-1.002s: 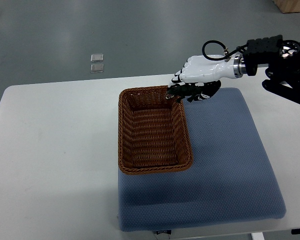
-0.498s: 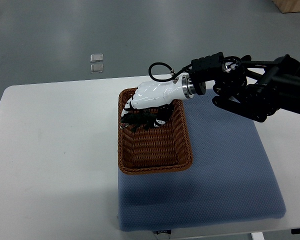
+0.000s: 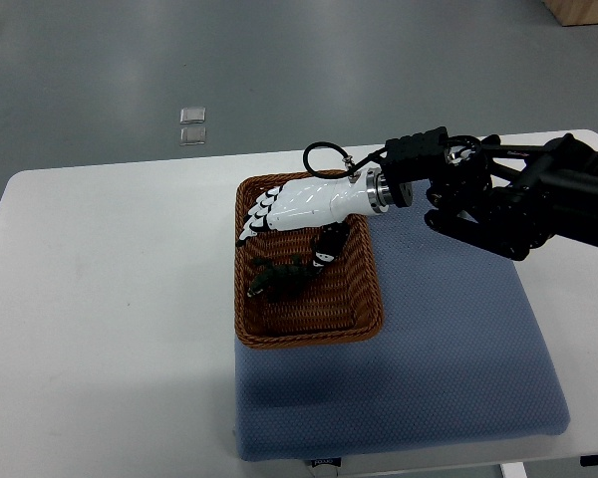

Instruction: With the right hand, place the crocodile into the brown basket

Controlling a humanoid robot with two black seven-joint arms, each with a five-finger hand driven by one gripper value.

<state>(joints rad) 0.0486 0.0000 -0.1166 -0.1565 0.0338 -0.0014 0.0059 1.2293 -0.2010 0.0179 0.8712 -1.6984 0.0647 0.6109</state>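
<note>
Crocodile (image 3: pixel 279 278) lay on the woven floor of the brown basket (image 3: pixel 310 338), near its middle and slightly toward its left wall, free of any grip. The right hand (image 3: pixel 301 206) hung above the basket's far end, its fingers (image 3: pixel 254 219) stretched out nearly straight and holding nothing. Under the basket lay a blue mat (image 3: pixel 448 339), extending well past its right side, on the white bench (image 3: pixel 110 299).

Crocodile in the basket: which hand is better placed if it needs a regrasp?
Right. The right hand hovers open over the brown basket, close to the crocodile lying inside it. No left arm is in view.
</note>
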